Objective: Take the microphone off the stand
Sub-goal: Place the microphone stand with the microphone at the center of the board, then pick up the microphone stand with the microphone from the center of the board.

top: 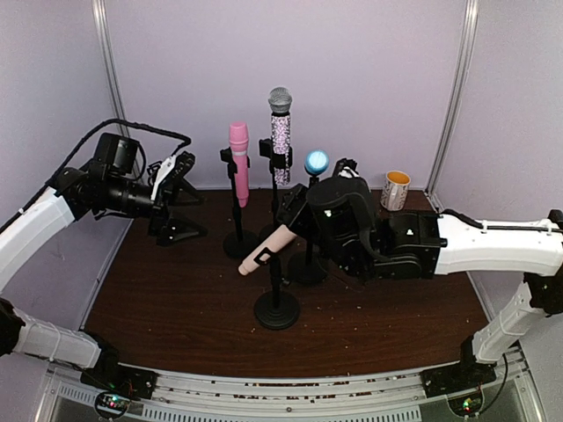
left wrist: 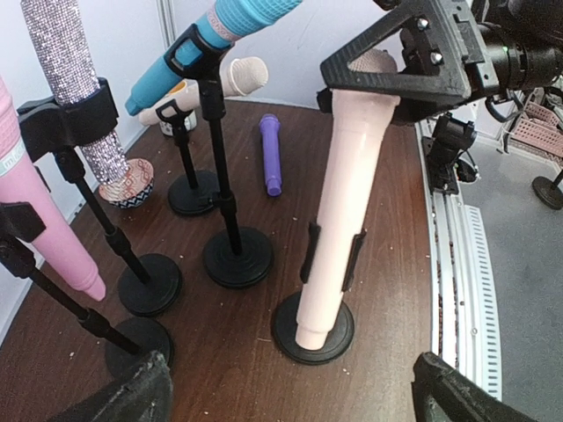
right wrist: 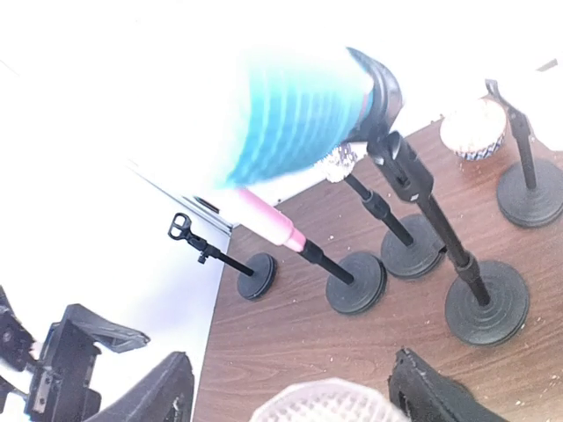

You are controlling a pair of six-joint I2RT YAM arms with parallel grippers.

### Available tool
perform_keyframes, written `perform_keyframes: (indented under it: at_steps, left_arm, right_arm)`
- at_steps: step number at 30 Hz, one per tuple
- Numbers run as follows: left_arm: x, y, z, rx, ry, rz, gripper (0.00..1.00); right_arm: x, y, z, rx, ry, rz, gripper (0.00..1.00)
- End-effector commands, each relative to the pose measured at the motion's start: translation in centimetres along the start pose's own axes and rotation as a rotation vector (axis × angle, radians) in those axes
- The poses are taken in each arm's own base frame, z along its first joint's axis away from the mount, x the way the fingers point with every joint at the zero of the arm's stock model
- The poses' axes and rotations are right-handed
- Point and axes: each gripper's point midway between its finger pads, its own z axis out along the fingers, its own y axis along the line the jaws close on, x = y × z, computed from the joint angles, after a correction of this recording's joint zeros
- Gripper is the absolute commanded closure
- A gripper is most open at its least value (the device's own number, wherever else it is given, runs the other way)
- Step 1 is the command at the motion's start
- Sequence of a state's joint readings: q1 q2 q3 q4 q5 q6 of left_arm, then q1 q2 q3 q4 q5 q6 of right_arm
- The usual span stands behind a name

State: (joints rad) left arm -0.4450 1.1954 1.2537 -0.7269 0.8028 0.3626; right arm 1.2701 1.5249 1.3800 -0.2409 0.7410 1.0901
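Note:
A cream microphone (top: pixel 262 252) leans in the clip of the front stand (top: pixel 277 309); its tail points down-left. My right gripper (top: pixel 296 209) stands open around its head end, and the mesh head (right wrist: pixel 324 405) shows between the spread fingers (right wrist: pixel 167 391) with a gap on the left side only. In the left wrist view the same microphone (left wrist: pixel 339 211) sits in its clip above the round base (left wrist: pixel 313 332), with the right gripper's finger (left wrist: pixel 400 53) at its top. My left gripper (top: pixel 186 200) hovers wide open at the far left, holding nothing.
Behind stand a pink microphone (top: pixel 238 163), a glittery one (top: pixel 281 132) and a blue one (top: pixel 316 162), each on its own stand. A mug (top: pixel 395 190) sits back right. A purple microphone (left wrist: pixel 270 154) and a patterned bowl (left wrist: pixel 128 185) lie on the table. An empty stand (right wrist: pixel 216 256) is at the left.

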Motion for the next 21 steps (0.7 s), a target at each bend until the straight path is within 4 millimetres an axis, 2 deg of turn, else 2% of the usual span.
perform_keyframes:
  at_steps: [1, 3, 7, 13, 17, 21]
  left_arm:
    - [-0.7, -0.2, 1.1, 0.037, -0.044, 0.004, 0.02]
    - [-0.5, -0.8, 1.5, 0.06, -0.043, 0.03, 0.02]
    - [0.1, -2.1, 2.5, 0.119, -0.016, 0.089, 0.02]
    - [1.1, -3.4, 4.6, 0.194, 0.035, 0.16, 0.02]
    - [0.9, -3.2, 6.3, 0.221, 0.053, 0.174, 0.02]
    - [-0.2, -3.0, 7.3, 0.249, 0.043, 0.174, 0.03]
  right_arm:
    - [-0.7, 0.1, -1.0, -0.056, -0.008, -0.076, 0.21]
    - [-0.1, 0.4, -1.4, -0.127, 0.01, -0.12, 0.2]
    - [0.0, 1.3, -3.4, -0.344, 0.019, -0.242, 0.2]
    - [2.0, -0.2, -5.8, -0.542, 0.036, -0.462, 0.17]
    - [3.1, -0.9, -4.7, -0.586, 0.051, -0.581, 0.16]
    - [3.6, -0.9, -3.5, -0.65, 0.066, -0.621, 0.16]
